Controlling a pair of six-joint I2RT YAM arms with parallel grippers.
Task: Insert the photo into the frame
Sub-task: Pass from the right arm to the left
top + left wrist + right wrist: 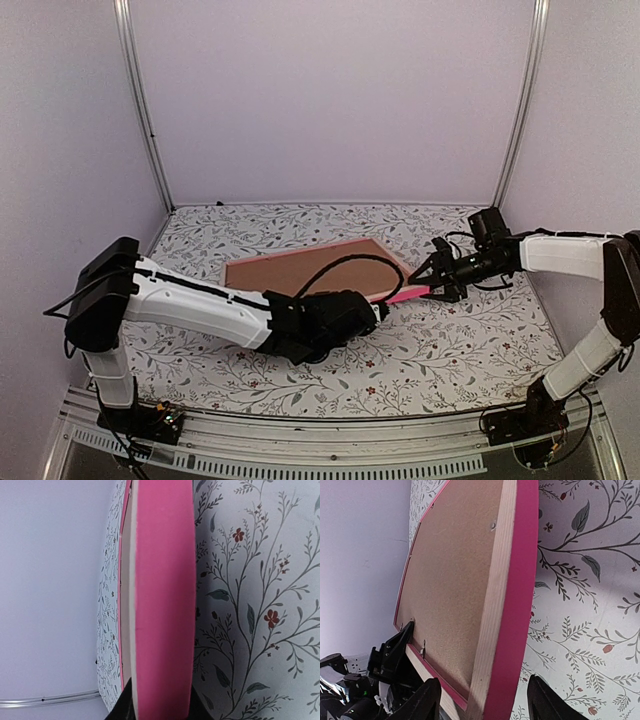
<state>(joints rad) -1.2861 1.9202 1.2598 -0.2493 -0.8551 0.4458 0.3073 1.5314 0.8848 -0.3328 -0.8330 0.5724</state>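
Note:
The pink frame [300, 268] lies back up, its brown board showing, with its right end lifted off the table. My left gripper [372, 312] is shut on the frame's near rail; in the left wrist view the pink rail [165, 605] fills the space between the black fingertips [122, 707]. My right gripper [436, 280] is open at the frame's right corner. In the right wrist view its fingers [545, 700] stand apart on either side of the rail [517, 605], with gaps. The brown board [455, 570] faces that camera. The photo is out of view.
The floral tablecloth [440, 350] covers the table. White walls and metal posts [520, 100] close in the back and sides. The left gripper's black body [385, 660] shows behind the frame in the right wrist view. Small metal tabs [424, 647] sit on the board's edge.

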